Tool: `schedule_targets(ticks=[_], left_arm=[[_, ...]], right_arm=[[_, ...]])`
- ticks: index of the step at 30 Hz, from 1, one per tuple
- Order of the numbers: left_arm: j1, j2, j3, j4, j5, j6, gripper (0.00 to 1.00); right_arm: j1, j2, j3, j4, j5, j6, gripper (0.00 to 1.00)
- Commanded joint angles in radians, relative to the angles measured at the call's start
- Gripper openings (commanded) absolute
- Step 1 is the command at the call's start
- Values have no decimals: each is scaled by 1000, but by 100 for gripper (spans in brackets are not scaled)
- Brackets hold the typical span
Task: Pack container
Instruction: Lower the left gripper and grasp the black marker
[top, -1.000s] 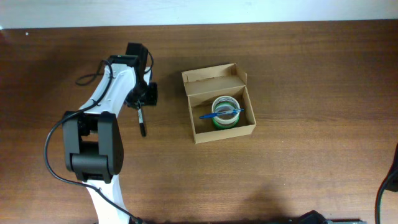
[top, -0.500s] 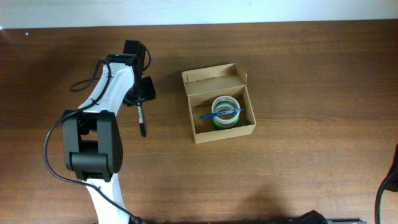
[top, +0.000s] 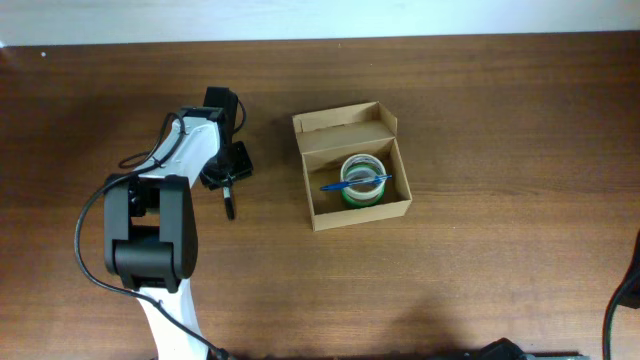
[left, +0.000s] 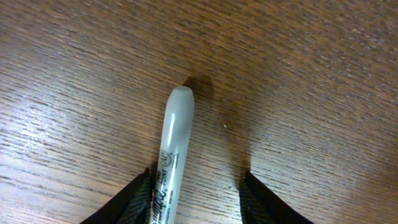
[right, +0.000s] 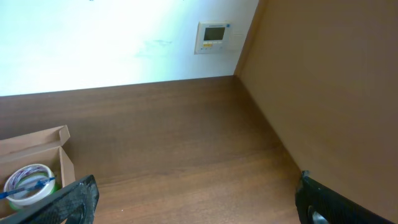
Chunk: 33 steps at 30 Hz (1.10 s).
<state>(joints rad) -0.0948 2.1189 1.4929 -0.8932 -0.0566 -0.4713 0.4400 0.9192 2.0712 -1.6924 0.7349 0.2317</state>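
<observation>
Now left gripper (left: 198, 184) around marker (left: 176, 130)

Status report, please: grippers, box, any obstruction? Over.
Left gripper open, jaws astride marker on table. Right gripper open, empty. Cardboard box open, tape roll and blue pen inside. Nothing blocks box.

Left gripper (left: 198, 190) has swung its wrist round and come down toward the tabletop, its parted fingers now straddling the grey marker's (top: 229, 204) upper end.
</observation>
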Motion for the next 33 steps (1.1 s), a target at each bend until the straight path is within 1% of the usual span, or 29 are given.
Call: schedule_targets(ticks=[1,3,6,12,16,18,22,25,28,31,33], left_arm=[[6,13,-35,14,-12,43,44],[6,13,-42,18,-12,62,40],[6,15,-63,28,-11,69,38],[6,16,-149,79,-12,69,39],[6,16,-215,110,-12,105,37],[6,16,-243,122,-12,111,33],[6,16,-278,137,-12,123,13],[6,16,-282,140,-12,129,2],[6,16,-282,151,-12,132,2],[6,14,-268,153,-12,179,2],[6,5,-231,124,-12,214,2]], right_arm=[[-2,-2,10,-6,3,0,99],[-2,-2,10,-6,3,0,99],[-2,-2,10,-6,3,0,99],[-2,-2,10,-6,2,0,99],[-2,-2,10,-6,2,0,99],[-2,-2,10,-6,2,0,99],[-2,-2,10,-6,2,0,99],[-2,-2,10,-6,2,0,99],[-2,-2,10,-6,2,0,99],[-2,-2,10,-5,3,-1,99],[-2,-2,10,0,3,-12,99]])
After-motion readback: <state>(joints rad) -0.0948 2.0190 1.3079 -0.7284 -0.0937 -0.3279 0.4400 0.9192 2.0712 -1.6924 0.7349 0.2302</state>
